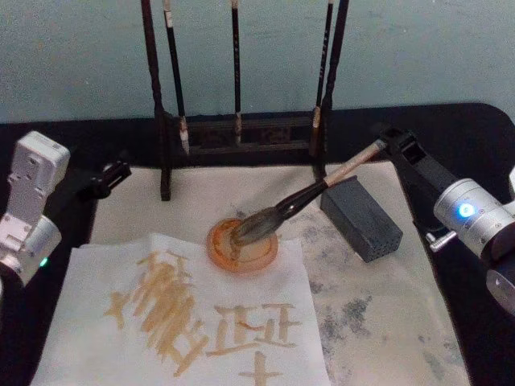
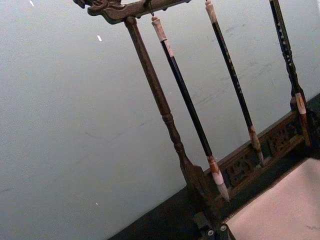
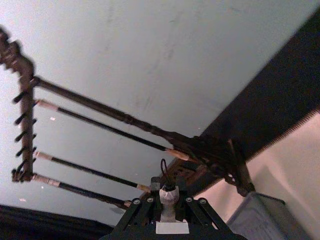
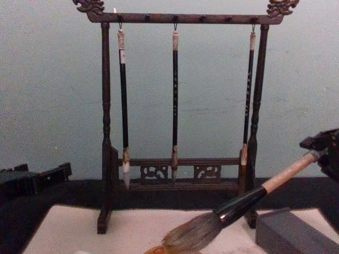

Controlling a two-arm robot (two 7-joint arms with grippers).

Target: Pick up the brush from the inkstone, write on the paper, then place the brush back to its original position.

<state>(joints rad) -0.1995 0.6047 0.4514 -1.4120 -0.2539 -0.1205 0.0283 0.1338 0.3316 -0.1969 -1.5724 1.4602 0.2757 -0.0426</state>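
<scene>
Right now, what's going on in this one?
The right tool grips the thick brush by the top of its handle, with the tuft moving over the orange dish. The paper in front already carries orange strokes, so the writing looks done. The left tool sits idle off to the left.
</scene>
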